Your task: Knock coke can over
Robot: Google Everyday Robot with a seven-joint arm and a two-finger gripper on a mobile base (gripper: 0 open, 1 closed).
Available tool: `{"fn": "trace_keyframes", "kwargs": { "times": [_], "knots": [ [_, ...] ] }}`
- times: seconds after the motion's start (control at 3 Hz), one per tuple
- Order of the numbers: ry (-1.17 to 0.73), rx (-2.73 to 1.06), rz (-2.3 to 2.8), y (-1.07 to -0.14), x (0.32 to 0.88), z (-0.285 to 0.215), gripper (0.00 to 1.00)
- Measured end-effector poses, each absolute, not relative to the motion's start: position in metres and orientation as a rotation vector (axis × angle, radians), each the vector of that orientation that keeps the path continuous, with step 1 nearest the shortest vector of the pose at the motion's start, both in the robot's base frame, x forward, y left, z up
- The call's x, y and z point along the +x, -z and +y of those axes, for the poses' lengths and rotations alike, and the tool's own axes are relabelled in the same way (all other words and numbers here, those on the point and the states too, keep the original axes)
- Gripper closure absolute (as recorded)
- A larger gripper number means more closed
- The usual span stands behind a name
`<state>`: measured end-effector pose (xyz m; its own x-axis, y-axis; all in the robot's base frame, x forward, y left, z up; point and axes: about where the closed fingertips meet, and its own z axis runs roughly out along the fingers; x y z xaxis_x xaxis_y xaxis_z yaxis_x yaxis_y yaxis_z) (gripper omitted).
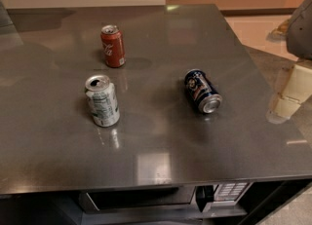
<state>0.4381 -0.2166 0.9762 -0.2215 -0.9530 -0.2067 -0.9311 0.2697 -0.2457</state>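
Three cans on a grey countertop [170, 141]. The coke can [112, 46], red with white script lettering down its side and a silver top, stands upright toward the far left, well in from every edge. In front of it and apart stands one white and green can [102, 101], also upright, its opened top showing and its label print too fine to read. One dark blue can [203, 91] lies on its side to the right, silver end toward the near edge. That makes two cans standing and one down, with bare surface open between all of them. My gripper [291, 92] hangs off the right edge of the countertop, well away from the coke can; it is open. A microwave [141, 198] sits under the near edge.
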Motion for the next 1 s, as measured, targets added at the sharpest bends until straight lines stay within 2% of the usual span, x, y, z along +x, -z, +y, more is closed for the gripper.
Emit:
{"fn": "trace_keyframes", "kwargs": {
  "times": [1.0],
  "knots": [
    [0.05, -1.711, 2.198, -0.978, 0.472, -0.187, 0.0]
  ]
}}
